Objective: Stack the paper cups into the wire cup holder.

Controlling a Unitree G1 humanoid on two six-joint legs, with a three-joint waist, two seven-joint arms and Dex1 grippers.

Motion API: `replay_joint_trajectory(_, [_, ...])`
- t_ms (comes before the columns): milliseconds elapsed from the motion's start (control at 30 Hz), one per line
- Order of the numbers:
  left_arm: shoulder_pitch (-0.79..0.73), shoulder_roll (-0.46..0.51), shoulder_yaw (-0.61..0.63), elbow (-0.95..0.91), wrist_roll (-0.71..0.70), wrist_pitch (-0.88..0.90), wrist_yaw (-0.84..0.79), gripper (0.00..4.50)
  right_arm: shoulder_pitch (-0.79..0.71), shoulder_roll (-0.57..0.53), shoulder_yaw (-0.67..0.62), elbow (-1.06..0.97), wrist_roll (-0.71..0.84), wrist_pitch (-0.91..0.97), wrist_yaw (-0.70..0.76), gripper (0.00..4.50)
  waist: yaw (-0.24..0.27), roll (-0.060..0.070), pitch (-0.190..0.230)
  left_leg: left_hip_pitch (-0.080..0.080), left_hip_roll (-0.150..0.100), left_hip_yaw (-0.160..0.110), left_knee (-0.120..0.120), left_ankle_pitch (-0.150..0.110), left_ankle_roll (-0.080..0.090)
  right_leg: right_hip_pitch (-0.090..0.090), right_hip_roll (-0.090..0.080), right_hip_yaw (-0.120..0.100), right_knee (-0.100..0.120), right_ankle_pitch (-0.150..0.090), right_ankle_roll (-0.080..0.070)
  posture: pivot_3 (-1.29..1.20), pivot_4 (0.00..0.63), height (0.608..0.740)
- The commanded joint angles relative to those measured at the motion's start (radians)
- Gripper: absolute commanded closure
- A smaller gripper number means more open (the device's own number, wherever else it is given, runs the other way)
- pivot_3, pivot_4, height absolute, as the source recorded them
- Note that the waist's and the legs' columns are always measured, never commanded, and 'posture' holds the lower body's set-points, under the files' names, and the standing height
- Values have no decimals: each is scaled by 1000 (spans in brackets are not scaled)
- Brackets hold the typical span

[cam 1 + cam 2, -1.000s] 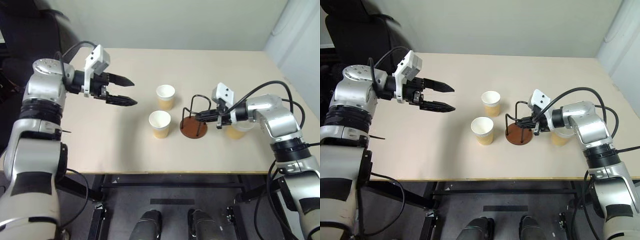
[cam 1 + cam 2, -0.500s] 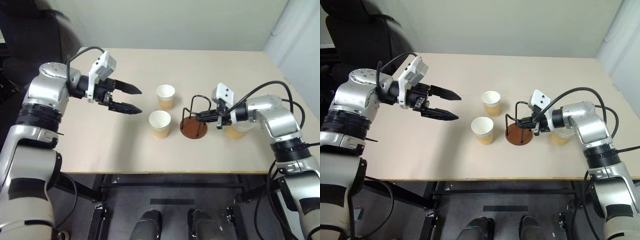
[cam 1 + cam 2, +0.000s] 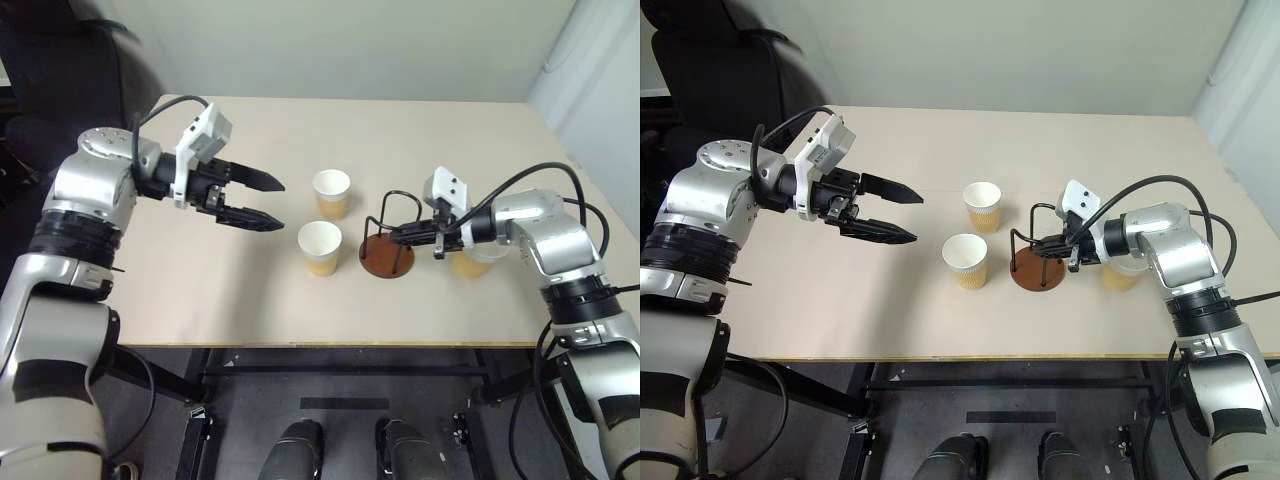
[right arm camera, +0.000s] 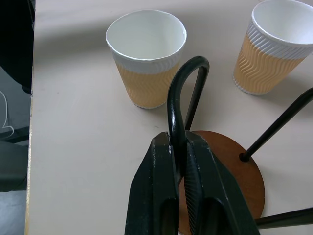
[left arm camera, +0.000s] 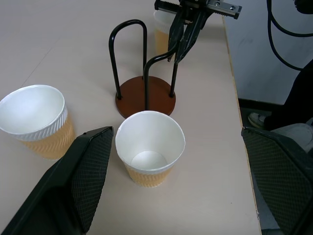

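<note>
The wire cup holder [image 3: 388,243] stands upright on the beige worktop [image 3: 250,290], right of centre, its thin black wire loops rising from a round reddish-brown disc base [image 4: 230,169]. No cup sits inside it. The right claw [image 4: 180,164] comes in from the holder's right side and is pressed together on 1 of the wire loops, the wire pinched between its 2 black fingers, as the right wrist view shows plainly.

3 paper cups stand upright and apart on the worktop, each tan with a wavy ribbed wall, white inside and at the rim. The near cup [image 3: 320,247] is just beside the holder on its left, a little toward the front edge. The far cup [image 3: 331,192] stands behind that one, further from the robot and near the holder's left rear. The third cup [image 3: 473,259] sits on the holder's right side, partly hidden behind the right claw and wrist.

The left claw [image 3: 265,203] hangs above the worktop well to the left of the cups, its 2 black fingers spread wide and pointing toward them, holding nothing.
</note>
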Motion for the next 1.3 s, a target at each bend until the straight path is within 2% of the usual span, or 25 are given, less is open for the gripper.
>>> replay_joint_trajectory(33, [-13,20,2,-27,-12,4,-33,0,-5,-21,-7,-28,5,-4,13,4480,0,0,0,0,0,0,0,0,0,0,0,0,0,0,0,0,150,740])
replay_joint_trajectory(1300, [-15,12,-7,-23,-16,-4,-33,0,0,-51,-6,32,-35,-65,-4,4480,0,0,0,1,0,0,0,0,0,1,0,0,-1,0,0,0,150,740])
